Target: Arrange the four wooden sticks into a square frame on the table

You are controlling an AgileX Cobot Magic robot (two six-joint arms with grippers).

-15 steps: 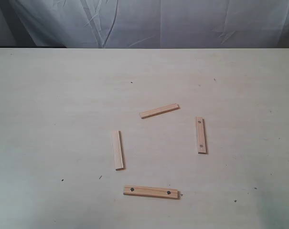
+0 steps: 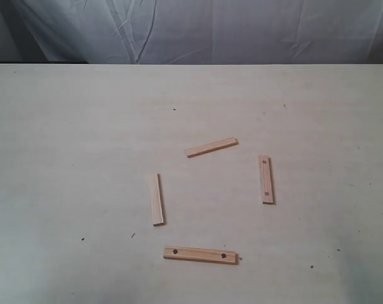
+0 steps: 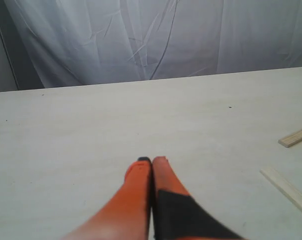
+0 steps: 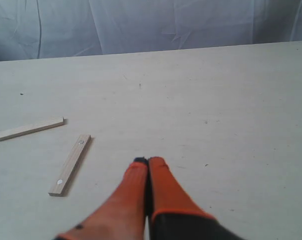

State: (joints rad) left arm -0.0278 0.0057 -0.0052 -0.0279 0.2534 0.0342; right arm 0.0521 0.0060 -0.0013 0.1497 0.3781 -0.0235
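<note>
Four wooden sticks lie apart on the table [image 2: 64,158], forming no square. A plain stick [image 2: 211,147] lies slanted at the back, a second plain stick [image 2: 156,199] lies at the left, a dotted stick [image 2: 266,179] at the right and another dotted stick [image 2: 200,254] at the front. Neither gripper shows in the exterior view. My left gripper [image 3: 151,160] is shut and empty above bare table, with two plain sticks [image 3: 294,136] [image 3: 288,187] off to one side. My right gripper [image 4: 148,161] is shut and empty, beside the dotted stick [image 4: 71,164] and a plain stick [image 4: 30,128].
A wrinkled grey-white cloth backdrop [image 2: 197,30] hangs behind the table's far edge. A few tiny dark specks [image 2: 174,109] mark the pale surface.
</note>
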